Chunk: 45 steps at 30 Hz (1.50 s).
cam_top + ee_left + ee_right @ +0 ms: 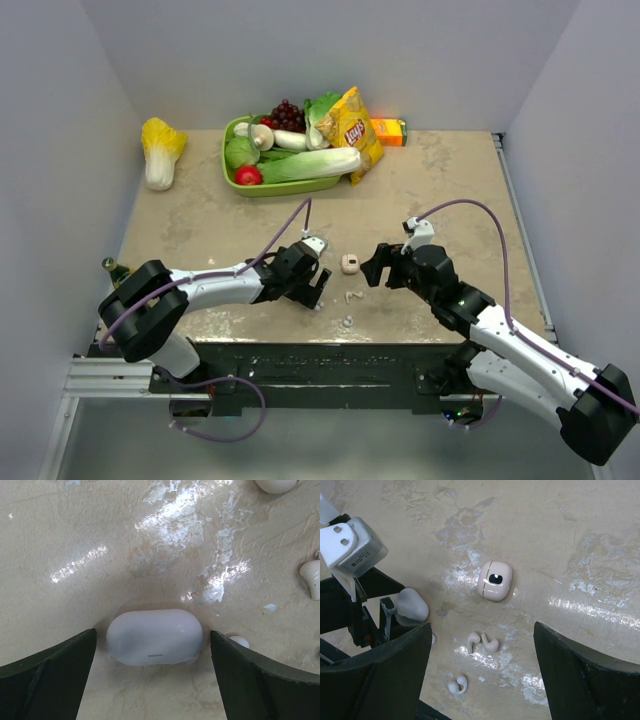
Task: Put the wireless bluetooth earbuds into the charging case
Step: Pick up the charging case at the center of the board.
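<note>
My left end effector (152, 647) stands open astride the closed charging case (154, 635); the earbud (239, 641) at its 3 o'clock risks being pinched on closing.

Pale grey walls (300, 50) close in a beige, marbled table (200, 230) on three sides. Light glares off its top in white patches (brightest toward the near edge). At the back sits a green tray (290, 188) heaped with vegetables, with a chip bag (352, 130) leaning on it. A cabbage (160, 150) lies to the left and an orange box (390, 131) to the right.
</note>
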Motion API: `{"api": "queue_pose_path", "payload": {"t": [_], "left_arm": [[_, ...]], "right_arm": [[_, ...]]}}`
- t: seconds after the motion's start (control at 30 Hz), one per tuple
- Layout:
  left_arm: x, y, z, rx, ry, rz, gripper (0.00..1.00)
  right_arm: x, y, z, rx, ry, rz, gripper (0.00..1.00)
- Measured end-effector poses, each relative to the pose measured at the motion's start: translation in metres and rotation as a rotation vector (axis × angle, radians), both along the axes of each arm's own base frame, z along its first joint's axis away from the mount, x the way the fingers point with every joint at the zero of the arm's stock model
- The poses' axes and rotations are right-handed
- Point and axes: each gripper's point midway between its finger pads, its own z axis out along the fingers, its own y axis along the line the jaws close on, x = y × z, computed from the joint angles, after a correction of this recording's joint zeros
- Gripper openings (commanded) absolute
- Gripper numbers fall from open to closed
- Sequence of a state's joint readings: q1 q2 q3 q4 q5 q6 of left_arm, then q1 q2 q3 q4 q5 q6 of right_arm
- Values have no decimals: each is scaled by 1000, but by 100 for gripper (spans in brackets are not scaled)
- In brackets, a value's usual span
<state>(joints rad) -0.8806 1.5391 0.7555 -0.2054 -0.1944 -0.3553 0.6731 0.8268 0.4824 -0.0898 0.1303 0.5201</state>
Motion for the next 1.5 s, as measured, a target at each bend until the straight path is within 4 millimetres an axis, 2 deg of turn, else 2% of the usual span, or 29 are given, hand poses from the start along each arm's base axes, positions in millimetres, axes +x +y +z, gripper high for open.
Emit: {"api": "queue_pose_path", "payload": {"t": [0.47,0.87,1.5], "left_arm": [[4,2,-2,-9,-25,110,95],[5,-8,-2,-4,-59,139,92],[4,5,0,46,-79,168,90]], "right_arm": [[0,0,0,1,0,0,85],[0,0,0,2,-1,-1,85],[-1,-1,-3,-2,4,-1,85]]}}
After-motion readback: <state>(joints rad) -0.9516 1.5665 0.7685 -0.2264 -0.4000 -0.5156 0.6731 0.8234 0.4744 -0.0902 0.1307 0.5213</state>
